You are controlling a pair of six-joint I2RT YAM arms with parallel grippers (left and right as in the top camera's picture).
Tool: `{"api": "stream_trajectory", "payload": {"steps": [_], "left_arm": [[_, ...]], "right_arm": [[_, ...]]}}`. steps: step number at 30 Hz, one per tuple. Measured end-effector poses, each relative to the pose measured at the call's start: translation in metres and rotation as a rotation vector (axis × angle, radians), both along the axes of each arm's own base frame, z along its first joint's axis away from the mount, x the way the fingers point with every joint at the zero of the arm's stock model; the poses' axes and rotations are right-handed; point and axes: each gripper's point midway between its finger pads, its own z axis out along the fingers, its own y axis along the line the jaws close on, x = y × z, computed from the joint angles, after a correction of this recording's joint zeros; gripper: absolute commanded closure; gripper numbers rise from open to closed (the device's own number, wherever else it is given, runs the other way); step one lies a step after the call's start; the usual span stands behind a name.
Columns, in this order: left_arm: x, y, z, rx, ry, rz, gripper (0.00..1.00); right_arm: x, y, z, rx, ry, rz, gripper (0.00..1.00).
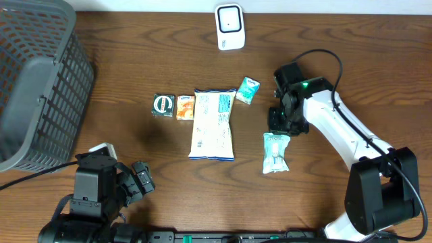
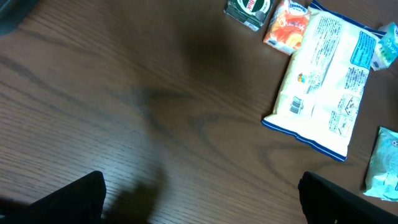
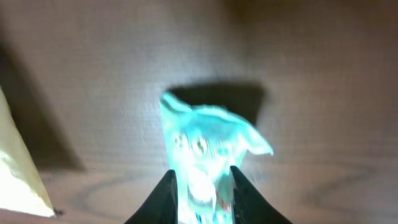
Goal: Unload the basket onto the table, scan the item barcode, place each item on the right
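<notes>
Wooden table [image 1: 135, 81] — five packets [image 1: 212, 125], one scanner [image 1: 229, 27]

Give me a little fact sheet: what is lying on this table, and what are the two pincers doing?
Left pincer: open, empty, above bare table
Right pincer: at the pale teal packet; grip unclear
Scanner: white, at the far edge
Other items: dark green box, orange carton, large white bag, small teal pack, roughly in a row
Basket: grey, on the left arm's side
</notes>
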Motion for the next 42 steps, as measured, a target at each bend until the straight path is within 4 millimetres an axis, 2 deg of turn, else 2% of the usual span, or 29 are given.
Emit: {"api": "stream_trajectory", "payload": {"steps": [2,6,11,20,42], "left_arm": [[0.000,0.000,0.000,0.000,-0.001,0.000,0.02],[0.000,0.000,0.000,0.000,-0.001,0.000,0.02],[0.000,0.000,0.000,0.000,-0.001,0.000,0.02],[0.000,0.000,0.000,0.000,-0.001,0.000,0.03],[0.000,0.000,0.000,0.000,-0.001,0.000,0.02]], "right_arm": [[-0.014,-0.003,0.000,-0.008,0.059,0.006,0.77],[-0.027,-0.002,-0.001,-0.019,0.105,0.022,0.76],[-0.040,0.013,-0.010,-0.022,0.114,0.088,0.76],[-0.044,0.030,-0.015,-0.017,0.091,0.150,0.76],[-0.044,0.032,-0.015,-0.016,0.088,0.155,0.74]]}}
